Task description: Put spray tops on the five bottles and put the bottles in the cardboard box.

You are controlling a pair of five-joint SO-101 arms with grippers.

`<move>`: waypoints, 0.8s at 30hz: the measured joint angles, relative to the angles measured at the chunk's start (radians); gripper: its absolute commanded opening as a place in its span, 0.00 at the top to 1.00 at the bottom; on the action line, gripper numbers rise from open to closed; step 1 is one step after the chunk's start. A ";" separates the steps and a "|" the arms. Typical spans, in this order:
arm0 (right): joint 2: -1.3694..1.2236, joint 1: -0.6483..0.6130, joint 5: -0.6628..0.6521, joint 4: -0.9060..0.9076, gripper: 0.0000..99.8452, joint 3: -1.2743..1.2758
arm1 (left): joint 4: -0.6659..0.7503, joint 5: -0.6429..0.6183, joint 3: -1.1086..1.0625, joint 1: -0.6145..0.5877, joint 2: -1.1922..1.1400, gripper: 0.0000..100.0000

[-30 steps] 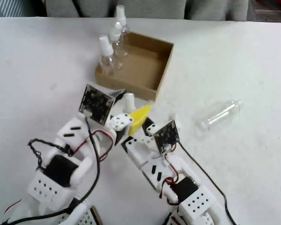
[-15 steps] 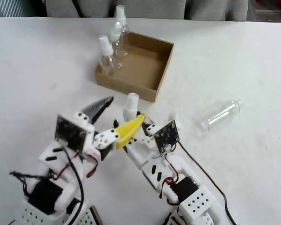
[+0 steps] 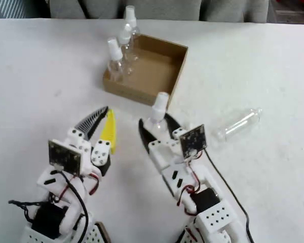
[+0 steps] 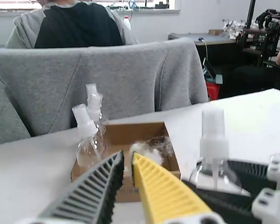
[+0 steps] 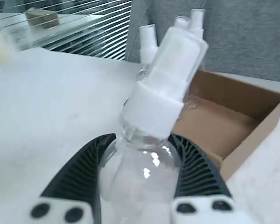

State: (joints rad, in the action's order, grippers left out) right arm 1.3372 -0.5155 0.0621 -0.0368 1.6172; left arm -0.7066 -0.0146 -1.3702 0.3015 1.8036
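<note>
Here the right gripper (image 3: 158, 123) clasps a capped bottle (image 3: 161, 104) by its body. The bottle's long axis is near upright, its spray top leaning toward the cardboard box (image 3: 178, 75) just beyond. The left gripper (image 3: 107, 110) is closed and empty over open table (image 3: 30, 76).

Our 2 white arms
On the left arm (image 3: 58, 181) we see jaws of ribbed black and yellow, on the right arm (image 3: 173, 174) 2 black; each carries a dark square board, black motors, red and black cables.
</note>
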 measured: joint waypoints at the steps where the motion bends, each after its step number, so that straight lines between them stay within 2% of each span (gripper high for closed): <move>1: 0.000 0.020 0.000 0.000 0.98 -0.017 | -0.020 0.000 -0.012 0.000 0.002 0.97; 4: 0.000 0.060 -0.023 0.000 0.98 -0.058 | -0.080 0.000 -0.060 0.000 0.002 0.98; 9: 0.000 0.041 -0.250 0.000 0.98 -0.091 | -0.106 0.000 -0.198 0.000 0.002 0.98; 16: -0.006 0.031 -0.462 0.000 0.98 -0.130 | -0.106 0.000 -0.325 0.000 0.002 0.98; 20: -0.117 0.055 -0.503 0.000 0.98 -0.270 | -0.106 0.000 -0.325 0.000 0.002 0.98; 24: -0.338 0.106 -0.491 0.000 0.98 -0.456 | -0.106 0.000 -0.325 0.000 0.002 0.98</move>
State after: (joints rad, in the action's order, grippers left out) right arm 0.9996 -0.4097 -0.4289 -0.0368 1.1615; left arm -0.8124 -0.0146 -1.6955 0.3015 1.8052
